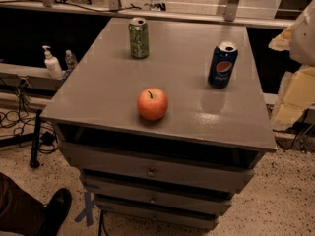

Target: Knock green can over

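1. The green can (139,38) stands upright on the far part of the grey counter (93,95), a little left of the middle. Its silver top faces up.
2. The end effector (295,95) is the pale, cream-coloured shape at the right edge of the view, past the right side of the counter and partly cut off by the frame.
3. Whether the end effector is released or clenched, I cannot tell. It holds nothing that I can see, and it touches neither the green can nor any other thing on the counter.
4. The end effector is well apart from the green can, which is on the other side of the counter.
5. A dark blue can (222,65) with a red and white logo stands upright near the right side of the counter, between the green can and the end effector.
6. An orange-red apple (152,103) with a short stem lies near the front edge, apart from both cans.
7. Under the counter top there are grey drawers (152,171) with small knobs.
8. On a ledge to the left stands a white pump bottle (51,63).
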